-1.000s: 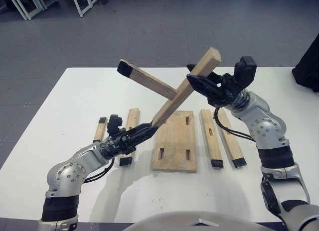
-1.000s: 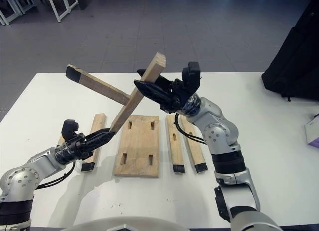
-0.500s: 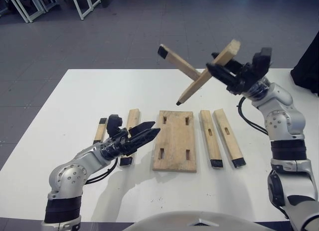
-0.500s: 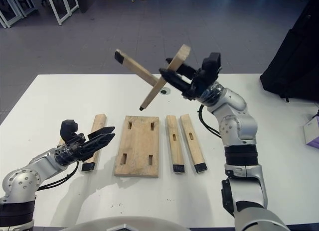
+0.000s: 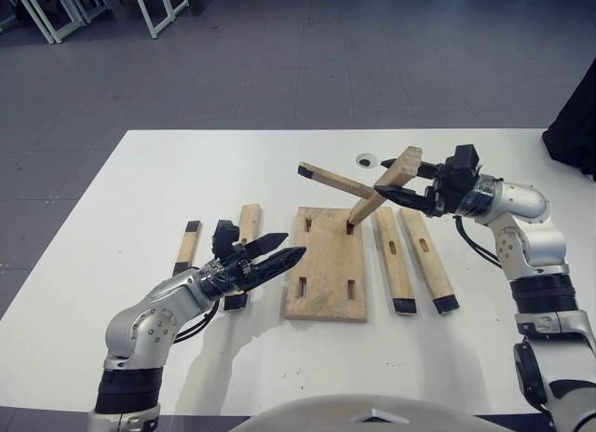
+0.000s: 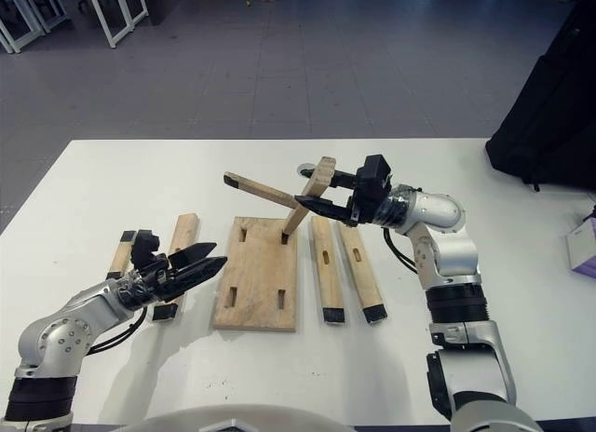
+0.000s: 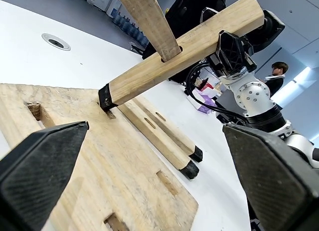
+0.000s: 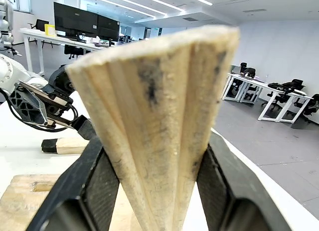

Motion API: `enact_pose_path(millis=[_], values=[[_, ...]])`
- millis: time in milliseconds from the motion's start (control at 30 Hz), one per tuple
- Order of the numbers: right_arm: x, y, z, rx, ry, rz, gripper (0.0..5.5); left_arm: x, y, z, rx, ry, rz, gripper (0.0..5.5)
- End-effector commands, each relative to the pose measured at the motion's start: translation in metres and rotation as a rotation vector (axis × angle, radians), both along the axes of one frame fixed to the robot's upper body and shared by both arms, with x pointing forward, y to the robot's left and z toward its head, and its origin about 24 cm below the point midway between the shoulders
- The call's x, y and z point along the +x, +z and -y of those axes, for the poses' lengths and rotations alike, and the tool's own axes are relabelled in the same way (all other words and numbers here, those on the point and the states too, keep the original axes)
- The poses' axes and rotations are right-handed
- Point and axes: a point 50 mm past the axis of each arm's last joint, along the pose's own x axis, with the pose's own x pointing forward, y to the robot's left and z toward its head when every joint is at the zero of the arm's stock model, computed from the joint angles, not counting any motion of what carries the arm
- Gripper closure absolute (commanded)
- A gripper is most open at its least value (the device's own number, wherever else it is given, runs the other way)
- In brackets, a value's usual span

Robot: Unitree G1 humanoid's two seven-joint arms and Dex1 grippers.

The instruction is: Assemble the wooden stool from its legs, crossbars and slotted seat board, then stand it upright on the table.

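The slotted seat board [image 5: 326,263] lies flat mid-table. My right gripper [image 5: 399,189] is shut on the upper part of a wooden leg [image 5: 384,183] that slants down, its black tip resting at the board's far right slot [image 5: 351,226]. A crossbar [image 5: 331,179] pushed through the leg juts out to the left. In the right wrist view the leg's end [image 8: 159,116] sits between the fingers [image 8: 84,191]. My left gripper [image 5: 282,250] is open, low beside the board's left edge. The left wrist view looks across the board [image 7: 99,161] at the leg [image 7: 184,47].
Two slotted legs [image 5: 391,255] [image 5: 428,264] lie right of the board. Two more pieces [image 5: 247,229] [image 5: 187,244] lie left of it, under my left arm. A round hole [image 5: 365,158] is in the table behind. A purple box [image 6: 582,248] sits at the right edge.
My right arm swung the leg-and-crossbar piece up, then lowered it until its tip met the board's far right slot. My left gripper came off the leg's lower end and opened.
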Motion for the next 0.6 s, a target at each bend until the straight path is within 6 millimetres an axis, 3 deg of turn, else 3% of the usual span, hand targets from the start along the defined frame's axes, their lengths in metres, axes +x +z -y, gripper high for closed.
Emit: enact_pose_path(millis=[33, 200, 433, 600], values=[[-0.003, -0.007, 0.002, -0.088, 0.079, -0.093, 3.49, -0.001, -0.006, 0.004, 0.037, 0.001, 0.006, 0.53], [0.002, 0.007, 0.003, -0.122, 0.139, -0.124, 3.49, -0.003, -0.011, 0.009, 0.044, 0.012, 0.01, 0.53], [0.021, 0.016, 0.004, -0.109, 0.124, -0.353, 3.49, -0.007, -0.019, 0.017, 0.048, 0.021, 0.011, 0.53], [0.029, 0.02, 0.006, -0.202, 0.116, -0.411, 3.49, -0.011, -0.024, 0.022, 0.05, 0.029, 0.008, 0.53]])
